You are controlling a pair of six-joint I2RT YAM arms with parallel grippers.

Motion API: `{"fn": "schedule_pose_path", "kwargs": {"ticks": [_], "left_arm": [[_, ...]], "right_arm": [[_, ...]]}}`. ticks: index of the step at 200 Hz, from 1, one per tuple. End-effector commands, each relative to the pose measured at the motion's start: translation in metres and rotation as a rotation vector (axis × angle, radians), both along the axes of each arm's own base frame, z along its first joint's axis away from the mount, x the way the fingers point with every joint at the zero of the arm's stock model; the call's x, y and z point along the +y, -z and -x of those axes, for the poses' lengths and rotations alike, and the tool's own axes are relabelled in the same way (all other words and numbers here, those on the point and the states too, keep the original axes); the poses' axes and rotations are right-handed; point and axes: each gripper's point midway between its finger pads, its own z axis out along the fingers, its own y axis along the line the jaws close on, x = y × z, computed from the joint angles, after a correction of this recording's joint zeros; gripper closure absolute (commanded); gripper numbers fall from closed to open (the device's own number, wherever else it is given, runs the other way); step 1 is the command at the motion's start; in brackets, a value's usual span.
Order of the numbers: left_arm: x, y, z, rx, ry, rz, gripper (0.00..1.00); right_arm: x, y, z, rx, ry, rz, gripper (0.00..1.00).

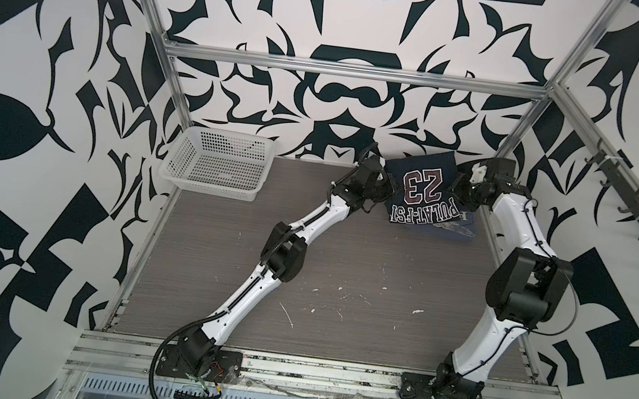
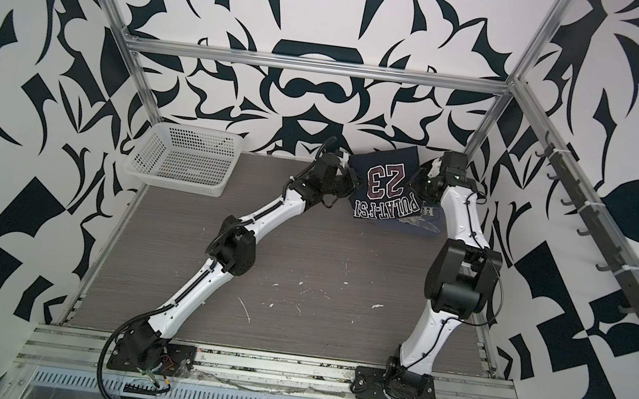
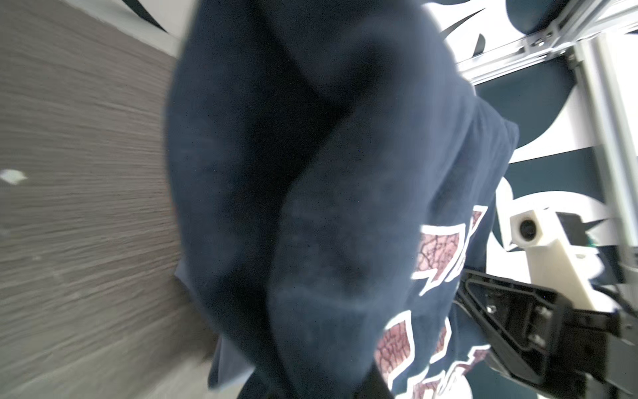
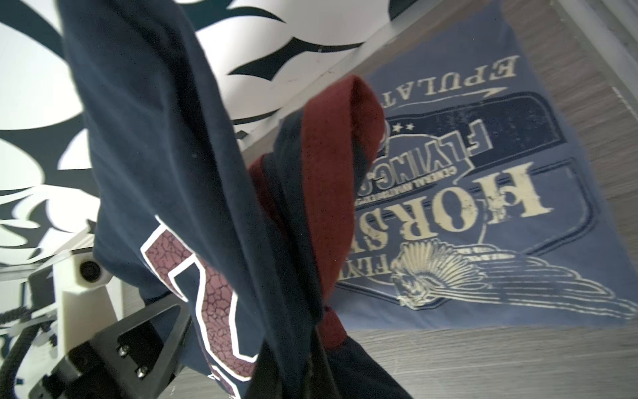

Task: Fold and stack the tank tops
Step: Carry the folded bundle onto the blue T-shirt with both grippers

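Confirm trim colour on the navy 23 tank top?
Dark red trim on the navy tank top, clearest in the right wrist view.

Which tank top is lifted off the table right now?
The navy tank top printed 23: it hangs raised, while the grey-blue tank top lies flat beneath it.

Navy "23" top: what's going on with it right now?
Both arms hold the navy tank top up between them at the far right of the table. The left gripper is shut on one side edge and the right gripper on the other. The top hangs just over the grey-blue tank top, which lies folded flat on the table. Whether the two touch cannot be told. The navy top looks about to be laid on it. The white basket sits apart at the far left.
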Motion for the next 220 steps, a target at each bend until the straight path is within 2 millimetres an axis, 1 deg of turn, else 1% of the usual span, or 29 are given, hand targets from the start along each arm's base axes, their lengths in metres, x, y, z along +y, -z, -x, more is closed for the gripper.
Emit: {"fn": "schedule_pose_path", "kwargs": {"ticks": [1, 24, 37, 56, 65, 69, 74, 81, 97, 102, 106, 120, 131, 134, 144, 150, 163, 180, 182, 184, 202, 213, 220], "left_arm": [[-0.007, -0.046, -0.009, -0.159, -0.082, 0.109, 0.96], [-0.014, -0.048, -0.009, -0.239, -0.138, 0.108, 0.9], [-0.012, -0.045, -0.014, -0.254, -0.175, 0.113, 0.89], [-0.007, -0.036, -0.022, -0.272, -0.226, 0.11, 0.81], [-0.006, -0.035, -0.024, -0.282, -0.239, 0.11, 0.77], [-0.006, -0.035, -0.024, -0.284, -0.244, 0.11, 0.74], [-0.005, -0.034, -0.025, -0.286, -0.249, 0.111, 0.66], [-0.006, -0.034, -0.025, -0.296, -0.252, 0.112, 0.52], [-0.007, -0.033, -0.023, -0.307, -0.252, 0.096, 0.32], [-0.007, -0.031, -0.024, -0.305, -0.254, 0.092, 0.22], [-0.007, -0.03, -0.024, -0.303, -0.257, 0.087, 0.18], [-0.005, -0.028, -0.025, -0.292, -0.246, 0.071, 0.17], [-0.003, -0.03, -0.025, -0.289, -0.234, 0.061, 0.17], [-0.002, -0.026, -0.025, -0.282, -0.231, 0.045, 0.17], [0.001, -0.022, -0.023, -0.268, -0.224, 0.0, 0.17], [0.005, -0.026, -0.021, -0.268, -0.222, -0.018, 0.17], [0.013, -0.031, -0.015, -0.275, -0.226, -0.059, 0.16], [0.023, -0.038, -0.001, -0.275, -0.198, -0.116, 0.16], [0.024, -0.037, 0.001, -0.271, -0.194, -0.123, 0.13], [0.025, -0.04, 0.003, -0.273, -0.191, -0.125, 0.12], [0.041, -0.038, 0.023, -0.248, -0.165, -0.176, 0.09], [0.052, -0.039, 0.037, -0.246, -0.148, -0.208, 0.06], [0.06, -0.039, 0.046, -0.245, -0.137, -0.229, 0.04]], "right_arm": [[-0.018, -0.026, -0.007, -0.075, 0.027, 0.092, 1.0], [-0.031, -0.016, -0.006, -0.058, 0.057, 0.116, 1.0], [-0.04, -0.011, -0.005, -0.05, 0.081, 0.121, 1.0], [-0.052, -0.007, -0.006, -0.052, 0.112, 0.128, 1.0], [-0.059, -0.003, -0.006, -0.047, 0.131, 0.137, 1.0], [-0.061, -0.002, -0.006, -0.044, 0.139, 0.145, 1.0], [-0.065, 0.001, -0.006, -0.038, 0.15, 0.153, 1.0], [-0.069, 0.005, -0.005, -0.029, 0.165, 0.163, 1.0], [-0.081, 0.017, -0.005, -0.018, 0.201, 0.176, 1.0], [-0.084, 0.022, -0.006, -0.015, 0.207, 0.173, 1.0], [-0.086, 0.026, -0.007, -0.013, 0.211, 0.171, 1.0], [-0.09, 0.043, -0.013, -0.007, 0.206, 0.158, 1.0], [-0.092, 0.058, -0.017, 0.02, 0.198, 0.155, 1.0], [-0.094, 0.063, -0.017, 0.029, 0.199, 0.159, 1.0], [-0.097, 0.075, -0.018, 0.057, 0.2, 0.172, 1.0], [-0.098, 0.081, -0.019, 0.067, 0.197, 0.176, 1.0], [-0.103, 0.088, -0.022, 0.075, 0.193, 0.188, 1.0], [-0.106, 0.09, -0.029, 0.08, 0.189, 0.193, 1.0], [-0.106, 0.091, -0.03, 0.081, 0.188, 0.195, 1.0], [-0.106, 0.091, -0.03, 0.083, 0.187, 0.198, 1.0], [-0.115, 0.095, -0.032, 0.108, 0.205, 0.231, 1.0], [-0.119, 0.097, -0.031, 0.128, 0.216, 0.25, 0.95], [-0.122, 0.097, -0.03, 0.139, 0.227, 0.259, 0.88]]}}
